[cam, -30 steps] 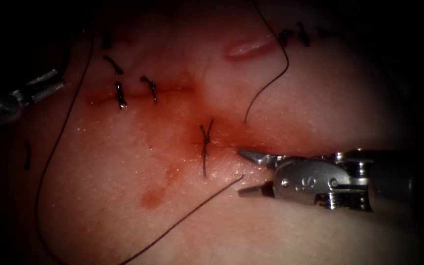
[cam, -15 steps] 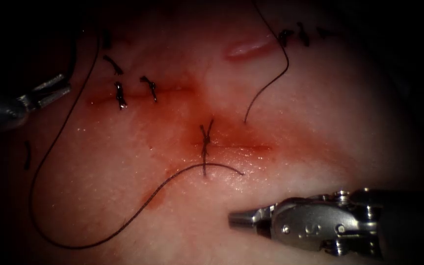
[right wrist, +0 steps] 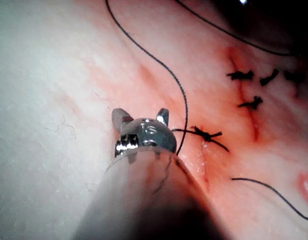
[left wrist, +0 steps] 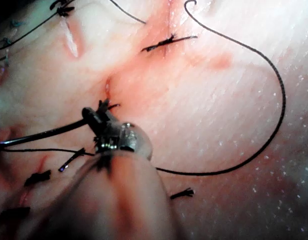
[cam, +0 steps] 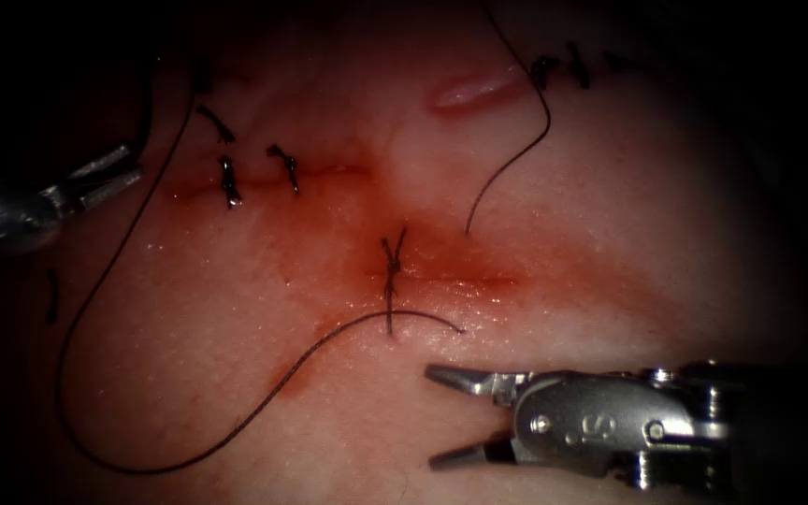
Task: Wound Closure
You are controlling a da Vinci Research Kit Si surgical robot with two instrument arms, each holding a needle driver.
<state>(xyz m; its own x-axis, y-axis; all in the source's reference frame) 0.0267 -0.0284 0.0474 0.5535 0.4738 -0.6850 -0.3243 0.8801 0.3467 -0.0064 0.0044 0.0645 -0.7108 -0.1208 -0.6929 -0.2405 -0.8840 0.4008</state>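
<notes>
Your tissue (cam: 610,215) glistens pale, red fluid (cam: 441,266) pooled along the cut (cam: 451,279). A tied knot (cam: 391,271) stands upright across it. The loose thread (cam: 236,432) sweeps from the knot's foot in a wide loop leftward. Your right tool (cam: 432,416) hovers below, jaws spread, holding nothing. Your left tool (cam: 128,165) sits at the far left edge, jaws together on the needle.

- Tissue (cam: 610,215): pale, stained red around the stitched cut (cam: 441,279).
- Thread (cam: 236,432): dark, loose curve from the knot (cam: 391,273) leftward over the tissue.
</notes>
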